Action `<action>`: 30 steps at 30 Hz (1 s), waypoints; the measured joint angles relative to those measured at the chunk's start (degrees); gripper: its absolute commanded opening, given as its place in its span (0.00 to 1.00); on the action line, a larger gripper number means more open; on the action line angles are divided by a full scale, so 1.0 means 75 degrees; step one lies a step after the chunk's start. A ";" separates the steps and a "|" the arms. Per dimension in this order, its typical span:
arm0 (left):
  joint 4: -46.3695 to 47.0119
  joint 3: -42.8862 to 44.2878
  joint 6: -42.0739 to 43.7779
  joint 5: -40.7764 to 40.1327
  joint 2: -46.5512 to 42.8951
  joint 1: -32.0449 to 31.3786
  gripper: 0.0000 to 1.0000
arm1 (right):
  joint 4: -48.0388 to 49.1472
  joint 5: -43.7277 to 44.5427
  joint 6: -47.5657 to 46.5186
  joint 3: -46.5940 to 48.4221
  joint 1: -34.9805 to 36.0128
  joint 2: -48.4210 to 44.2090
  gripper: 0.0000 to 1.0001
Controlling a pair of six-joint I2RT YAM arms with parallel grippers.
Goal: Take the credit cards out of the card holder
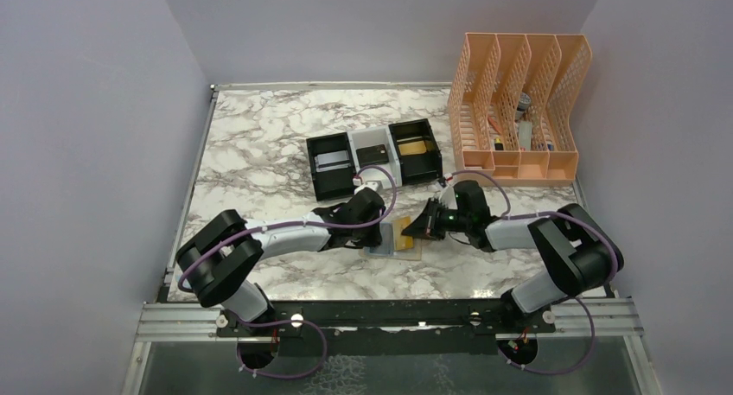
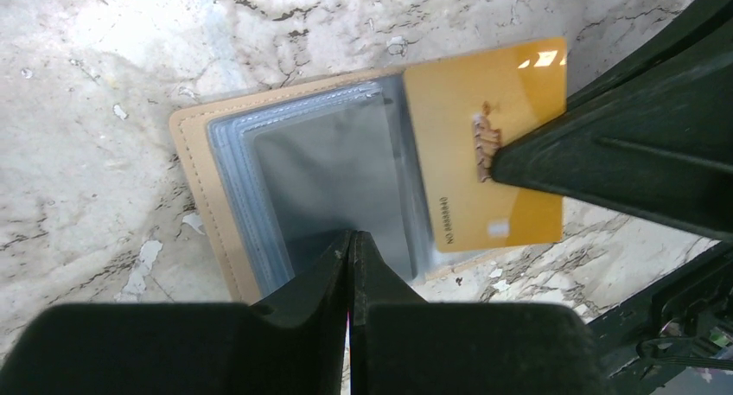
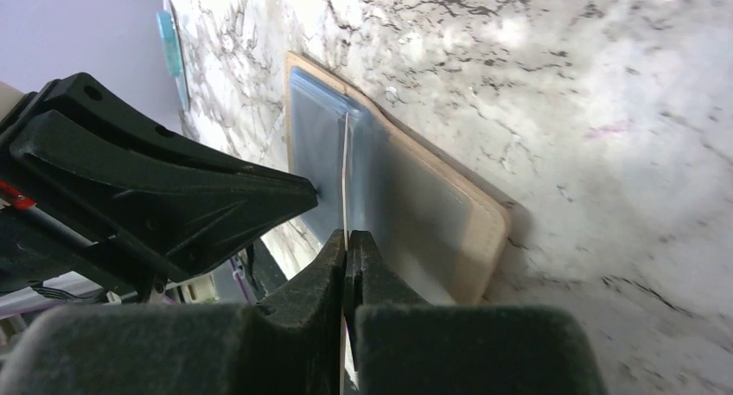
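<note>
Out of its clear pocket, the gold card [image 2: 471, 136] is held tilted up above the card holder [image 2: 320, 175], on the side toward the right arm. Right gripper [image 3: 347, 239]: fingers pinched on the card's outer edge; card seen edge-on as a thin pale line between the tips in the right wrist view. Card holder lies open and flat, tan border showing around bluish clear pockets, the visible pockets looking empty. Left gripper [image 2: 350, 239]: fingers pressed together with nothing between them, tips down on the pocket plastic near the holder's near edge, just beside the gold card but not touching it. The two grippers face each other across the holder, close together. Holder sits on the marble table [image 1: 259, 136], near the front edge, midway between the two arm bases. Behind it, well apart, a row of three small bins [image 1: 312, 166], black, white, black, each with something flat inside. Peach mesh file organizer [image 1: 519, 101] stands at the far right corner
</note>
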 measured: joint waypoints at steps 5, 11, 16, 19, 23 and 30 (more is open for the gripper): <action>-0.0169 -0.0052 -0.0029 -0.0070 -0.0137 -0.0020 0.16 | -0.0478 0.0006 -0.0230 -0.0023 -0.0131 -0.0373 0.01; -0.0577 -0.0108 0.0029 -0.0221 -0.0629 -0.0020 0.47 | -0.0621 0.0082 -0.0347 -0.0262 -0.0131 -0.1320 0.01; -0.1276 0.0172 0.0376 -0.0737 -0.1425 0.0038 0.69 | -0.0673 0.0391 -0.0895 -0.0268 -0.0131 -0.2433 0.01; -0.1734 0.0557 0.0740 -0.1005 -0.1851 0.0230 0.77 | -0.0699 0.0565 -0.1396 -0.0259 -0.0131 -0.3028 0.01; -0.2183 0.0863 0.1160 -0.1125 -0.2407 0.0813 0.85 | -0.0790 0.0822 -0.2142 -0.0163 -0.0131 -0.3774 0.01; -0.3045 0.1096 0.1821 -0.1116 -0.3159 0.2352 0.99 | -0.0740 0.1285 -0.3450 -0.0020 -0.0131 -0.4858 0.01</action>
